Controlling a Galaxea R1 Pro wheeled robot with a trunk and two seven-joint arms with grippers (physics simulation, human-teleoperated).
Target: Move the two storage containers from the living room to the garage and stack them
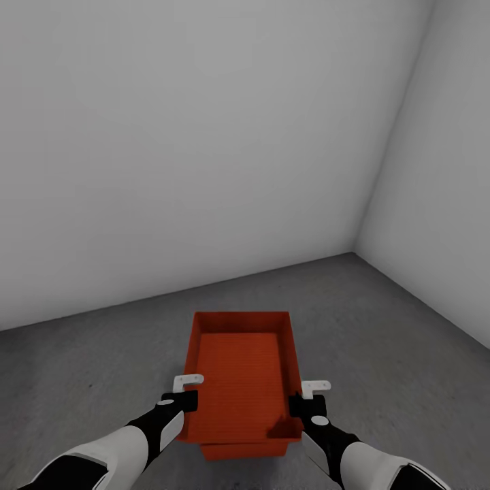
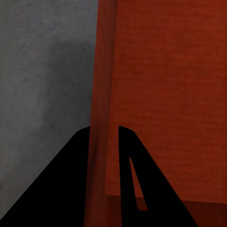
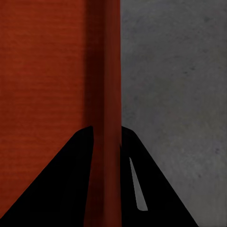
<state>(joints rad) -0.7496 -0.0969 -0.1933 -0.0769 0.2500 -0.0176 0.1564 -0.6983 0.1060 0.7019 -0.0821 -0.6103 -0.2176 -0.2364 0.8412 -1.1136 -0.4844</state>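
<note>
Orange-red open-top ribbed plastic storage container (image 1: 241,381) sits at 6 o'clock in head view, over the mottled grey concrete floor (image 1: 381,320), near the white-wall corner at 2 o'clock. Left gripper (image 1: 185,401) clamps its left wall, right gripper (image 1: 303,407) its right wall; each wrist view shows a finger either side of the rim. A second red edge shows just beneath. Risks: uneven release tilts it; offset stack slides off.

Your left arm (image 1: 136,442) and right arm (image 1: 354,456) wear glossy white shells over black joints. Each black wrist carries a small white bracket. Your fingers (image 2: 137,189) are flat black wedges.
</note>
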